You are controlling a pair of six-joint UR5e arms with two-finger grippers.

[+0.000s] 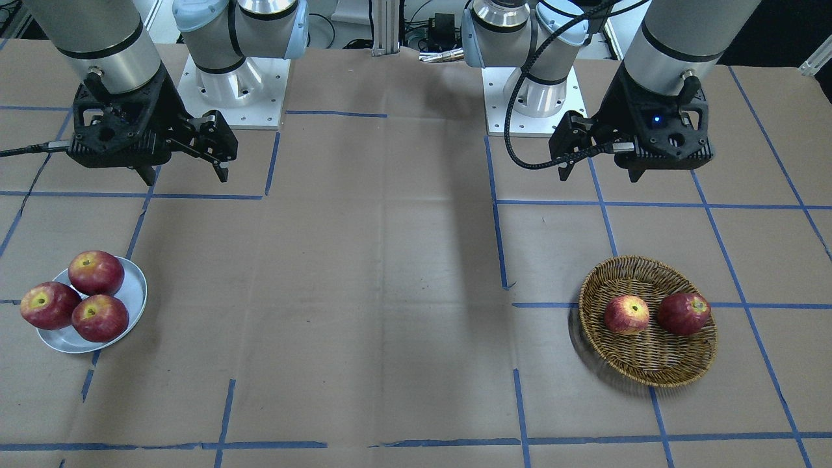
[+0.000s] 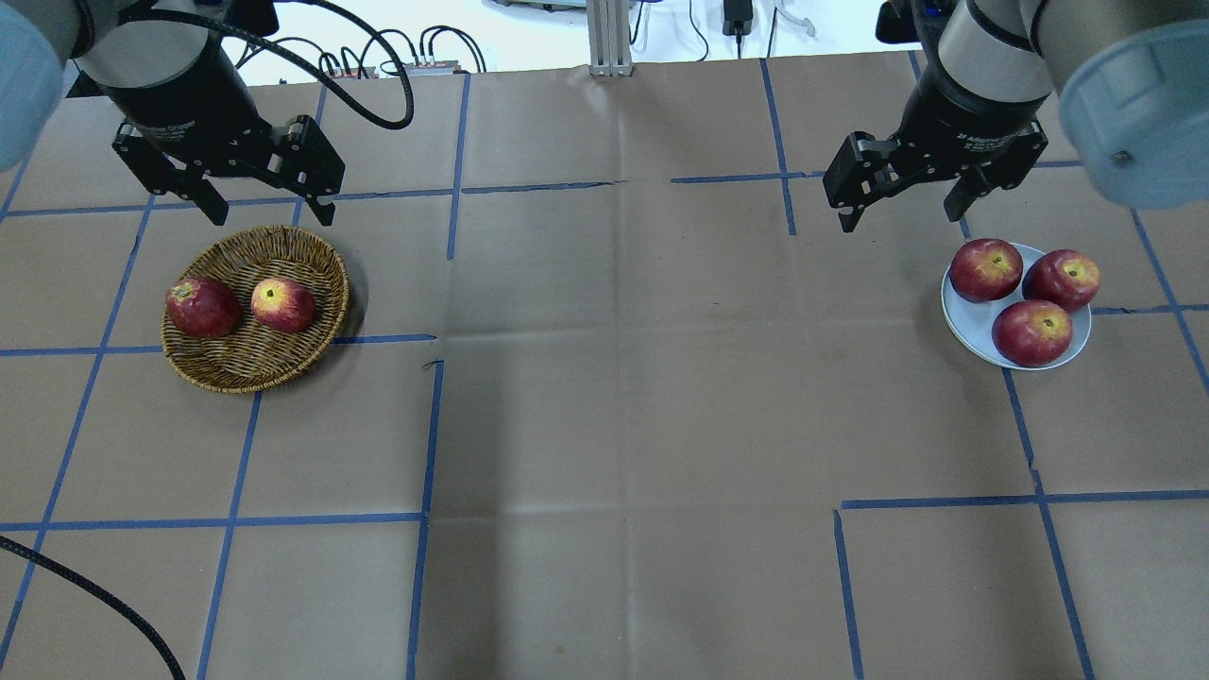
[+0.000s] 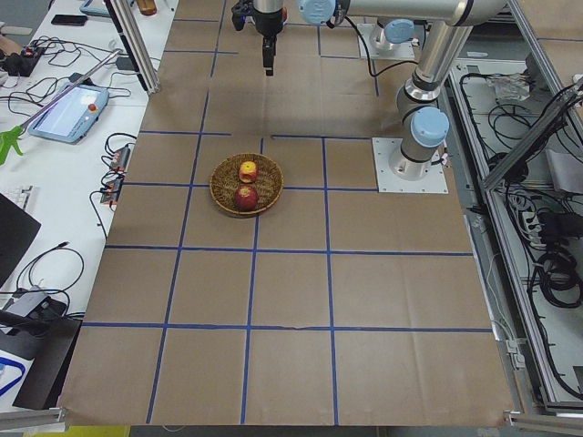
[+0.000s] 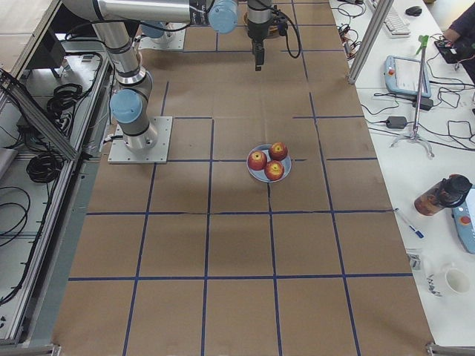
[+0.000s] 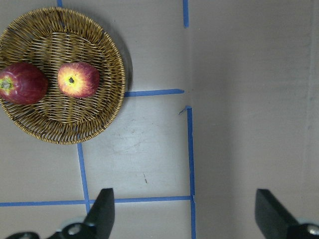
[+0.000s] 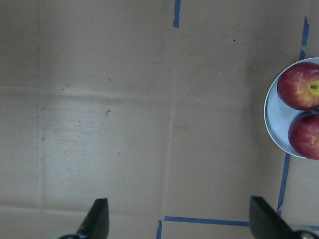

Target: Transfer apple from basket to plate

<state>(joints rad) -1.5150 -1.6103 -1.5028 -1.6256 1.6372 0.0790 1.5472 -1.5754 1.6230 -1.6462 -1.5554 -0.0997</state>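
two apples lie in the basket: the paler apple and, just beside it, a dark apple. left end effector: spread, empty, above the tabletop near the basket. right end effector: spread, empty, near the plate. hazards, as judged: fingers closing on or knocking the dark apple, given the narrow gap; round fruit slipping in transit; plate already crowded by three apples, so a fourth may roll off.
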